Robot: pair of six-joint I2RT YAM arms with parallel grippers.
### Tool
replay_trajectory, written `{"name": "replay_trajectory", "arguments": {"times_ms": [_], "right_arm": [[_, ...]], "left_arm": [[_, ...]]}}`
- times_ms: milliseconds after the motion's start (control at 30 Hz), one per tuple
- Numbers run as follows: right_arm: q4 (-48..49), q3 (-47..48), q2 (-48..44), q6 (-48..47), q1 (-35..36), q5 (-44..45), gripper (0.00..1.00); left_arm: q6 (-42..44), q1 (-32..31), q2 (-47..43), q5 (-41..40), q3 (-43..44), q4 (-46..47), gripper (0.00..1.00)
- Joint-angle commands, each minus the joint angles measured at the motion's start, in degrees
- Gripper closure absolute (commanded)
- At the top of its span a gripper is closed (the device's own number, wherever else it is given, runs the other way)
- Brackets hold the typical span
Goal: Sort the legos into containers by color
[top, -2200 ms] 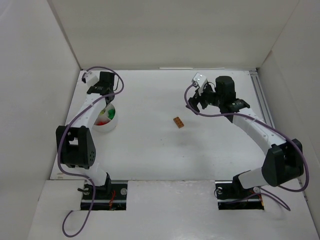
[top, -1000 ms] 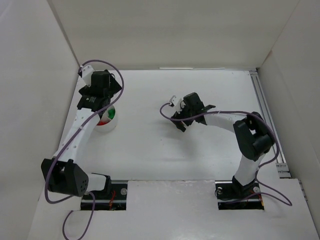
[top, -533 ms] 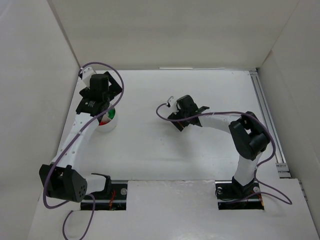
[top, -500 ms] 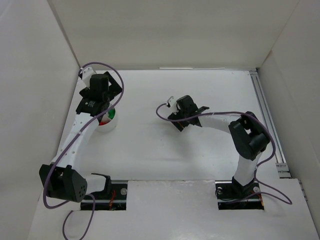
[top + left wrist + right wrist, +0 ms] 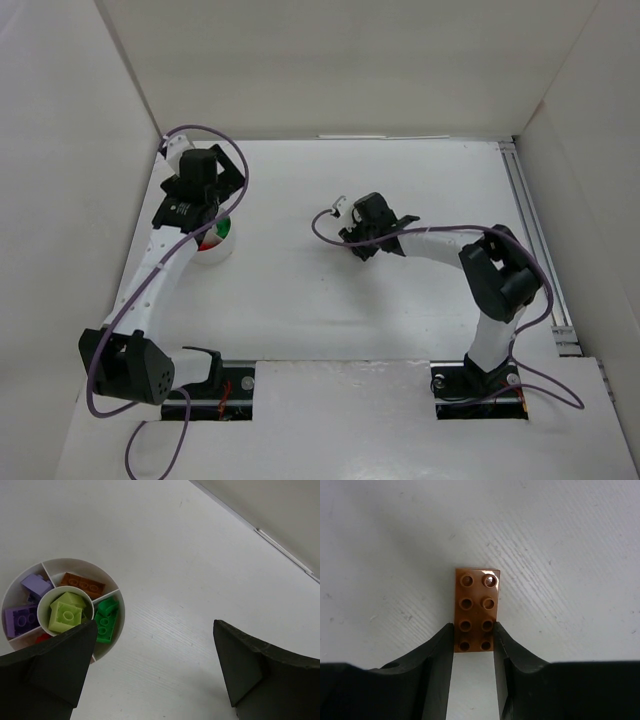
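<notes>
The right tool (image 5: 473, 632) is closed on the orange-brown brick (image 5: 475, 605), which lies flat on the counter (image 5: 570, 540), gripping its long sides at the near end. The brick is probably light, rigid and smooth, so a mid-length grip resists pivoting. The left tool (image 5: 154, 630) hangs wide open near the cup (image 5: 123, 615).

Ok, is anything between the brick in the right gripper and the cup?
Nothing lies on the table between the brick and the cup. But the left gripper hangs open above the cup, so it would likely block a drop from above.
</notes>
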Motion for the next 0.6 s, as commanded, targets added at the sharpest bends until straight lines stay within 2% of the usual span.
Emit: {"name": "replay_trajectory", "arguments": {"times_ms": [0, 167, 200, 300, 567], "right_arm": [[1.47, -0.88, -4.11, -2.37, 0.03, -5.9, 0.85], [4.36, -2.72, -12.19, -8.35, 0.03, -10.74, 0.85], [4.37, -2.73, -13.33, -9.05, 0.03, -12.66, 0.85], [6.56, -4.04, -17.64, -10.73, 0.03, -16.26, 0.85], [8.5, -5.36, -23.27, -11.26, 0.55, -20.76, 0.85]], "left_arm": [[2.61, -0.2, -1.79, 4.0, -1.71, 3.23, 0.0], [8.15, -0.2, -2.4, 24.45, -6.28, 12.19, 0.0], [8.95, -0.2, -2.4, 35.11, -8.37, 14.38, 0.0], [10.1, -1.16, 0.05, 51.59, -10.07, 21.86, 0.0], [11.41, -10.56, 6.73, 57.63, -8.05, 26.01, 0.05]]}}
